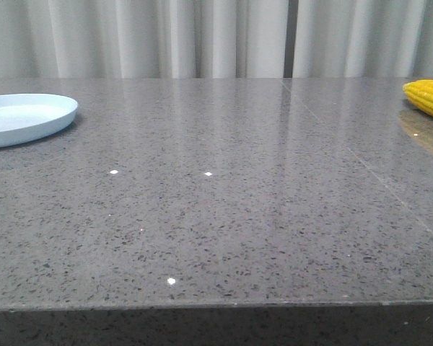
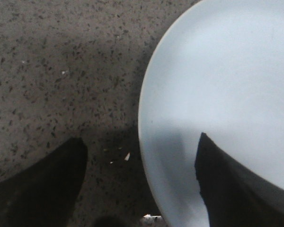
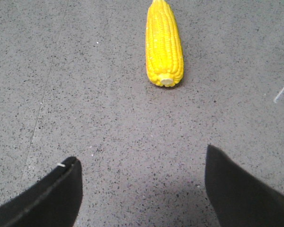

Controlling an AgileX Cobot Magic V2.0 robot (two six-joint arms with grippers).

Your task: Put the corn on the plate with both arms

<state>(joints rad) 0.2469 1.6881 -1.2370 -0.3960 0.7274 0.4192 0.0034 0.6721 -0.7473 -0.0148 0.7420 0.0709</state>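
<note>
Our right gripper [image 3: 142, 189], jaws wide and empty, hangs well short of the corn [image 3: 164, 45], which could roll if nudged off-centre.

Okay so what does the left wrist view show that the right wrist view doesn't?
Only the left wrist view shows the plate, with the open left tool straddling its rim. Only the right wrist view shows the corn, lying ahead of the open right tool, untouched. Both show the speckled grey table and two dark fingers spread apart, holding nothing.
</note>
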